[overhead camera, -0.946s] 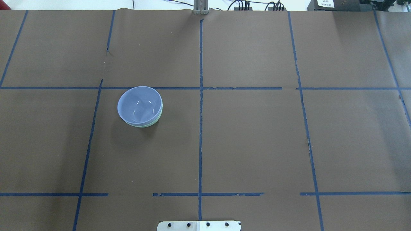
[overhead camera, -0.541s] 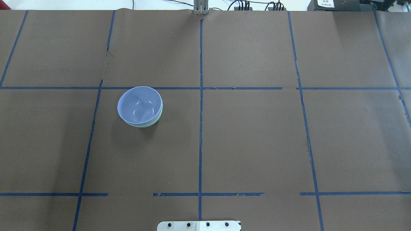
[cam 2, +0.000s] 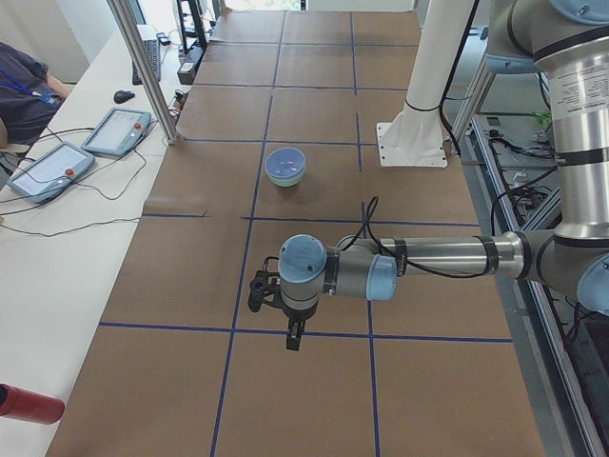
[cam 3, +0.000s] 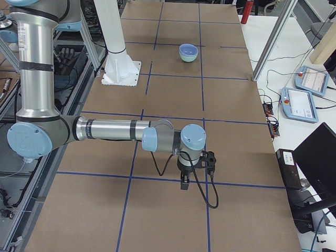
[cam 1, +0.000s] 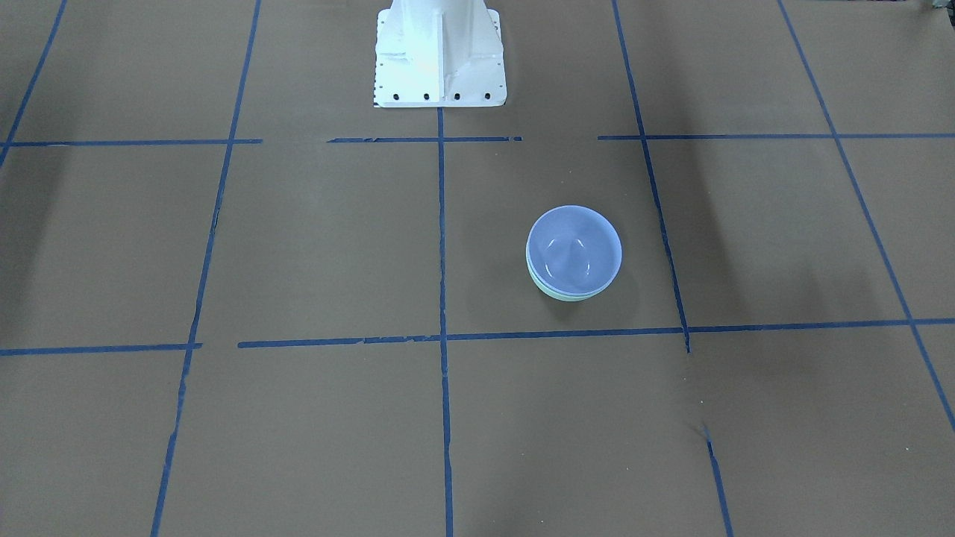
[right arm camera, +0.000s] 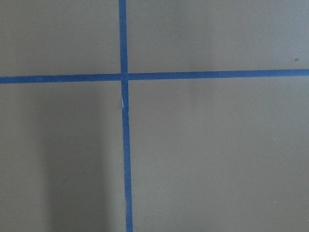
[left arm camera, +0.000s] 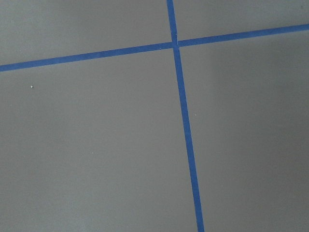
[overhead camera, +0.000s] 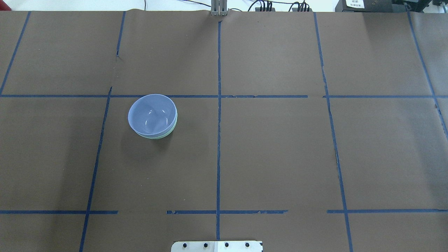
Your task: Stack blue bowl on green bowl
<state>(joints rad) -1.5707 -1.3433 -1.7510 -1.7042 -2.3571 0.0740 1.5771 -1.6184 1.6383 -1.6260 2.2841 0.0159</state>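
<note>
The blue bowl [overhead camera: 151,113] sits nested inside the green bowl [overhead camera: 165,135], whose mint rim shows just beneath it. The stack stands on the brown paper on the robot's left half. It also shows in the front view, blue bowl [cam 1: 573,250] in green bowl [cam 1: 568,296], and far off in the side views [cam 2: 284,164] [cam 3: 188,51]. The left gripper [cam 2: 255,290] hangs over bare paper far from the bowls. The right gripper [cam 3: 210,160] is at the opposite end. Both show only in side views, so I cannot tell open or shut. The wrist views show only paper and tape.
The white robot base [cam 1: 439,52] stands at the table's robot-side edge. Blue tape lines [overhead camera: 218,105] grid the paper. Teach pendants [cam 2: 114,130] [cam 3: 314,80] lie on side benches. A metal post [cam 2: 143,67] stands at the middle of the far edge, and a red can [cam 2: 29,403] at the left end.
</note>
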